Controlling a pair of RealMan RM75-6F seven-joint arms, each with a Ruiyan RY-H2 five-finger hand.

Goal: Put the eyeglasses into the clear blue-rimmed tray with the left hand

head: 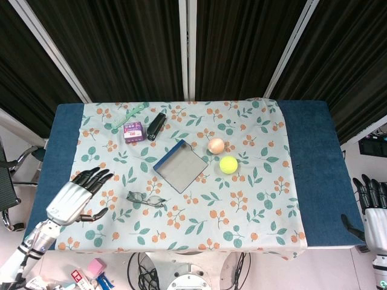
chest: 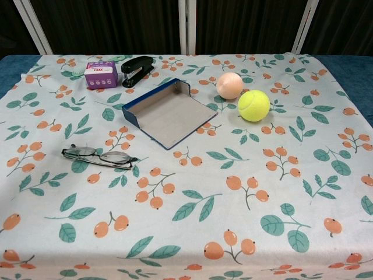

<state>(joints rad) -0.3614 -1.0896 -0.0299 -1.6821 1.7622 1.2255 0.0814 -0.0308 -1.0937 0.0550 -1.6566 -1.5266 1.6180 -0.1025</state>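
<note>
We find the counter (head: 314, 151) carrying the clear blue-rimmed tray (head: 179, 167) at frame centre, the left hand (head: 77, 196) empty and spread lower left, presumably readying a grasp, beside the untouched eyeglasses (head: 146, 199).

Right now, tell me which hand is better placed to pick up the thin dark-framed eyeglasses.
Left. The left hand hovers open over the floral cloth beside the eyeglasses; the right hand sits beyond the table's far right edge.
</note>
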